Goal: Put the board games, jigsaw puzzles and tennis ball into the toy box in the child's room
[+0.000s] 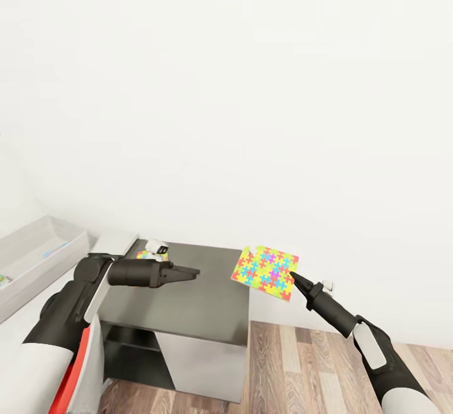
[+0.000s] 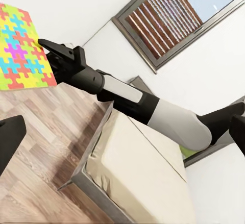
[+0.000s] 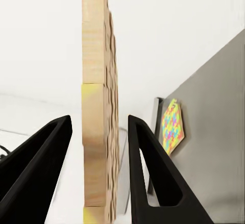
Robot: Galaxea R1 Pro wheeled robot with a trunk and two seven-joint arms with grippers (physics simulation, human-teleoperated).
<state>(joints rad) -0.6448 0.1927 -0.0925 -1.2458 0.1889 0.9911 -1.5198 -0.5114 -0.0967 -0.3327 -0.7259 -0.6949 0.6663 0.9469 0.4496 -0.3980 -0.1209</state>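
While the right gripper (image 1: 294, 275) pinches a jigsaw puzzle (image 1: 265, 272) at frame centre, the left gripper (image 1: 192, 272) has its jaws wide open.

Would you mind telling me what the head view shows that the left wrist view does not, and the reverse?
Head view: the dark table, a second jigsaw puzzle lying on it, the grey toy box and the left gripper.
Left wrist view: a bed and a slatted window.
Both: the right gripper holding up the colourful jigsaw puzzle, above wooden floor.
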